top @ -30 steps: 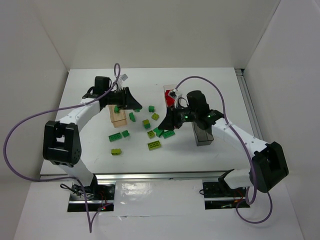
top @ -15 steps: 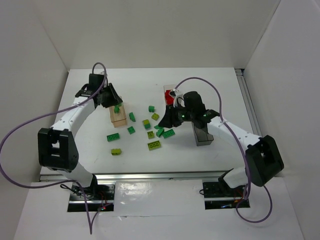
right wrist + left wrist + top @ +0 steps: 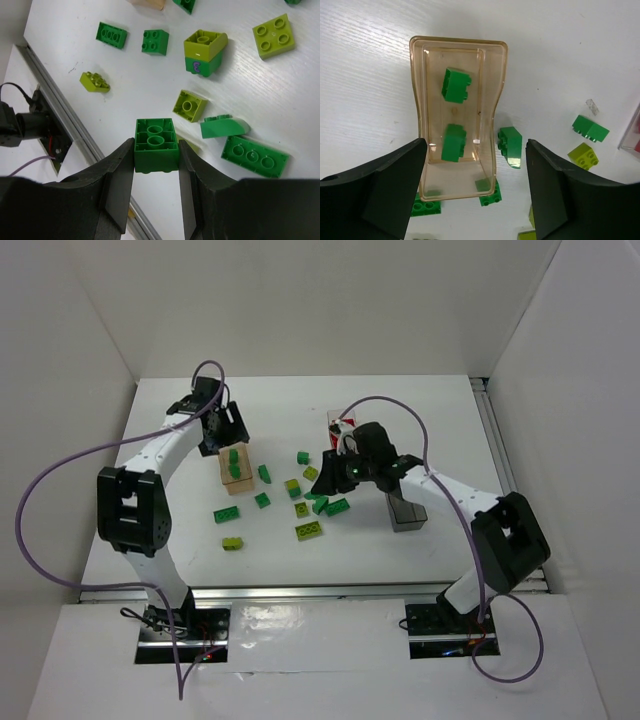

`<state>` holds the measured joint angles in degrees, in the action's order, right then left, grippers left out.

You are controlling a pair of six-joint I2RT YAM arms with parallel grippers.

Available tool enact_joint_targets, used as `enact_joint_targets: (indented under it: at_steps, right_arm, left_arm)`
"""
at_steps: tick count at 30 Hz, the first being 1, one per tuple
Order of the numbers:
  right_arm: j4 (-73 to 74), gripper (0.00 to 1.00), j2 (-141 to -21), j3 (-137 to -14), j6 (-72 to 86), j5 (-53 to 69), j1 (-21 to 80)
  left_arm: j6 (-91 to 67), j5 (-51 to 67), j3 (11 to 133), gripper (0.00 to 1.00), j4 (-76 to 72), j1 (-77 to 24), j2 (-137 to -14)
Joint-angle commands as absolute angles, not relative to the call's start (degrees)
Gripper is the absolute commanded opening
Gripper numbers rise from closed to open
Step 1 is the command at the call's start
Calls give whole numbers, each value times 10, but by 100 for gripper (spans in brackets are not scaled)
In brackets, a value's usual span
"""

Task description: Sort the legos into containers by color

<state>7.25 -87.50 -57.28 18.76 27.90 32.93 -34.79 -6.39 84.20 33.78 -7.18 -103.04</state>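
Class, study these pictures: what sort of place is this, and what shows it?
Probably a robotics lab test cell: a left arm and right arm fixed at the edge of a white table, blank white walls boxing it in, toy bricks scattered for sorting.

Left wrist view:
- red box (image 3: pixel 631 131) cut off by right edge, only corner shows
- dark green brick (image 3: pixel 490 193) partly hidden behind see-through tan box (image 3: pixel 495 100)
- another green brick (image 3: pixel 426 208) partly behind left jaw
- lime brick (image 3: pixel 527 235) cut by bottom edge
- tiny clear bit (image 3: pixel 591 106) on desk (image 3: pixel 560 55) too small to tell

Right wrist view:
- held green brick (image 3: pixel 156 142) has both sides covered by right jaws
- green brick (image 3: pixel 184 4) cut by top edge

Top view:
- dark grey box (image 3: pixel 405 512) partly under right arm (image 3: pixel 440 490)
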Motion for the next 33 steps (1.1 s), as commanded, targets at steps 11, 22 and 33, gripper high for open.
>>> enact_joint_targets:
  at_steps: [11, 22, 33]
  right_arm:
    - [26, 22, -1067, -830, 188, 161, 429]
    - [41, 23, -1291, -1099, 166, 134, 452]
    - [96, 92, -1347, -1218, 148, 95, 475]
  left_arm:
    - [-398, -110, 836, 87, 419, -59, -861]
    - [-470, -98, 643, 86, 404, -12, -680]
    - [-510, -99, 532, 82, 402, -7, -680]
